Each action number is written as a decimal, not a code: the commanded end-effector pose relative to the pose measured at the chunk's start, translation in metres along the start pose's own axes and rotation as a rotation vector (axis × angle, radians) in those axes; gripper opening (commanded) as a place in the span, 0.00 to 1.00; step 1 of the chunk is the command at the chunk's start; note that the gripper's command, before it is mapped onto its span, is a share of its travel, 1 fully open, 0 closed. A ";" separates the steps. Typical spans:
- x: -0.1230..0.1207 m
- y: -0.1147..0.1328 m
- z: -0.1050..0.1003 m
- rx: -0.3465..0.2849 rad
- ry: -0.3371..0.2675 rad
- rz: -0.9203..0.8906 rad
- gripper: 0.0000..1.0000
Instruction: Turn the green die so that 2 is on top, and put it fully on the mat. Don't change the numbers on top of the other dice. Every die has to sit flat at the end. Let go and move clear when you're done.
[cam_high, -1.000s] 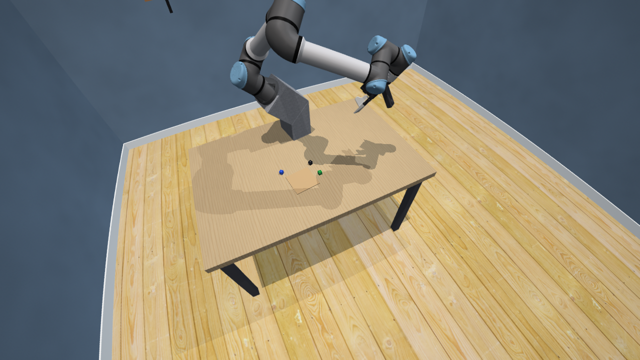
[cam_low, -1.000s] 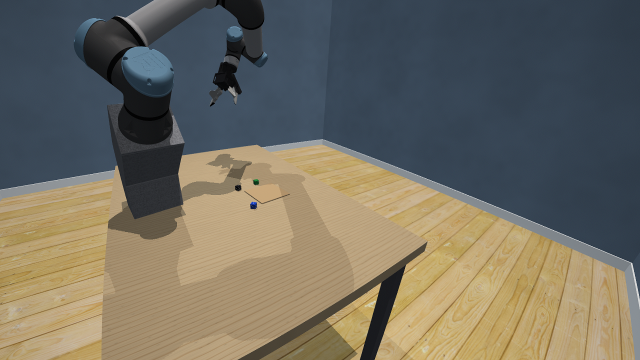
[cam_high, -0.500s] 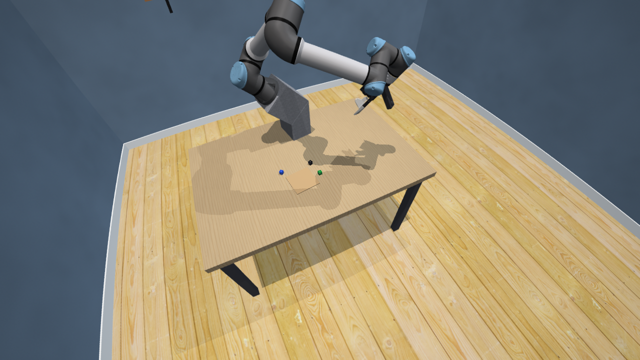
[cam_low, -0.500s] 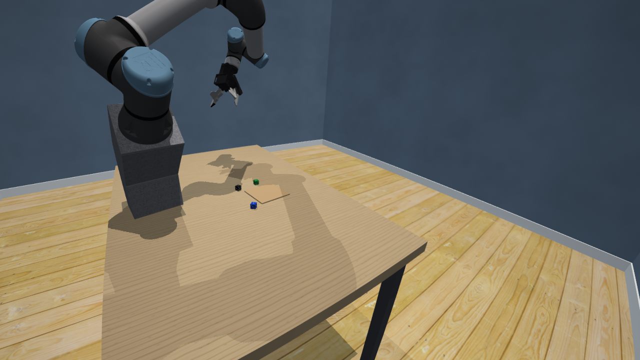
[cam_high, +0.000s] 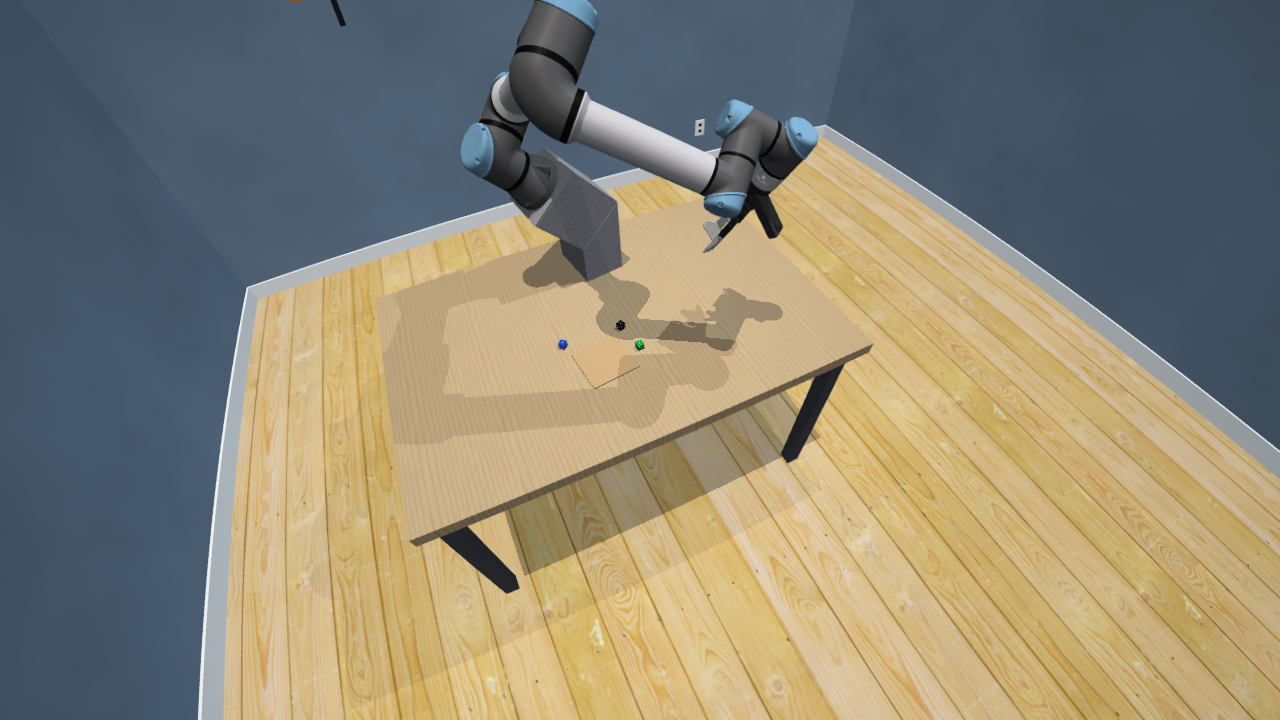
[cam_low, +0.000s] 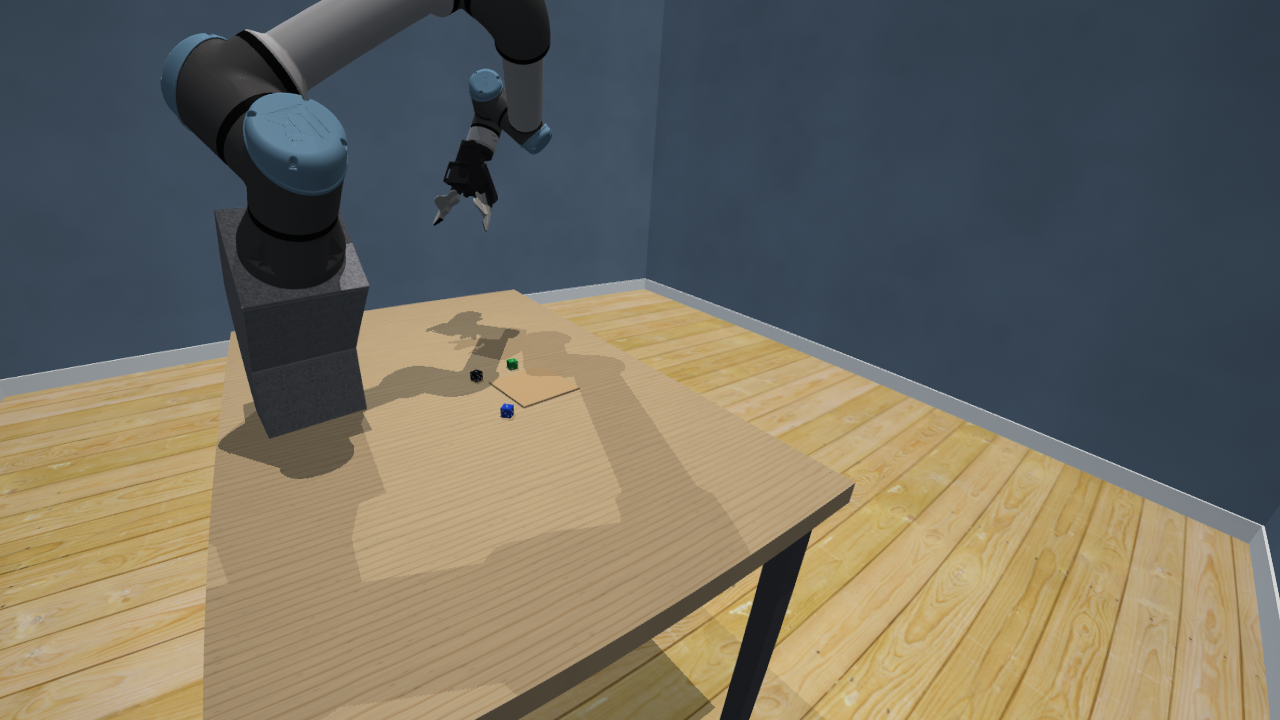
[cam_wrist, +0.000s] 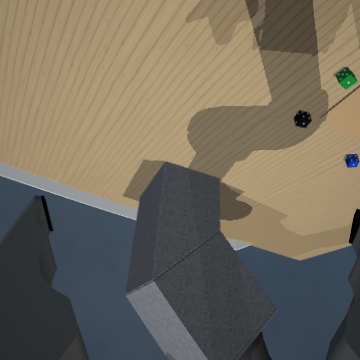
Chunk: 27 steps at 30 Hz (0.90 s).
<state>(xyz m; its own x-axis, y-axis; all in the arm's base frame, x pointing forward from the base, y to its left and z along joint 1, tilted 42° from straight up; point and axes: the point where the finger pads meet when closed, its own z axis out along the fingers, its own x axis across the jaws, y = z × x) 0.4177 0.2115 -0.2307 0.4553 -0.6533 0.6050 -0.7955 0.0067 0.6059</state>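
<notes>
The green die (cam_high: 640, 344) sits flat on the table just off the right corner of the tan mat (cam_high: 606, 362). It also shows in the exterior view (cam_low: 512, 363) and in the wrist view (cam_wrist: 346, 78). My gripper (cam_high: 726, 234) hangs high above the far right part of the table, open and empty, well away from the dice; it also shows in the exterior view (cam_low: 461, 210). The mat (cam_low: 534, 386) has nothing on it. I cannot read the green die's top number.
A black die (cam_high: 620, 325) lies near the mat's far corner and a blue die (cam_high: 563, 343) to its left, both off the mat. The grey robot pedestal (cam_high: 581, 219) stands at the table's back edge.
</notes>
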 end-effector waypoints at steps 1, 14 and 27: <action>0.024 -0.019 0.018 0.059 -0.077 -0.046 1.00; 0.067 -0.035 0.051 0.146 -0.163 -0.102 1.00; 0.113 -0.039 0.086 0.241 -0.214 -0.142 1.00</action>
<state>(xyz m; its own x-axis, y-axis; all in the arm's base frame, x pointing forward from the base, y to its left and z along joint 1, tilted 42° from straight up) 0.4584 0.0961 -0.2334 0.4809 -0.7693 0.4207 -0.8042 -0.1959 0.5611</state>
